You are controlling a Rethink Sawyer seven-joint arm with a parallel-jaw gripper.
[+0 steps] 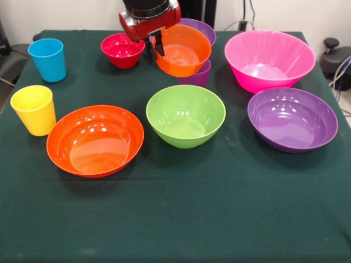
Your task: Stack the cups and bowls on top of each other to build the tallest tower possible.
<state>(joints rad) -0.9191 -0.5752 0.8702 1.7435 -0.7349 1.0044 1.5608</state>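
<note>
My gripper (158,48) is shut on the left rim of the small orange bowl (186,52), which hangs tilted with its opening facing the camera. A purple cup (197,76) stands just below and behind that bowl, mostly hidden. One purple bowl (202,27) peeks out behind the orange one. The small red bowl (122,50) sits left of the gripper. Along the left edge stand the blue cup (47,59) and yellow cup (34,109). The wide orange bowl (95,141), green bowl (185,115), second purple bowl (292,119) and pink bowl (269,59) rest singly on the table.
A dark green cloth (175,219) covers the table, and its front half holds nothing. Black equipment and cables (335,60) sit off the table's right edge.
</note>
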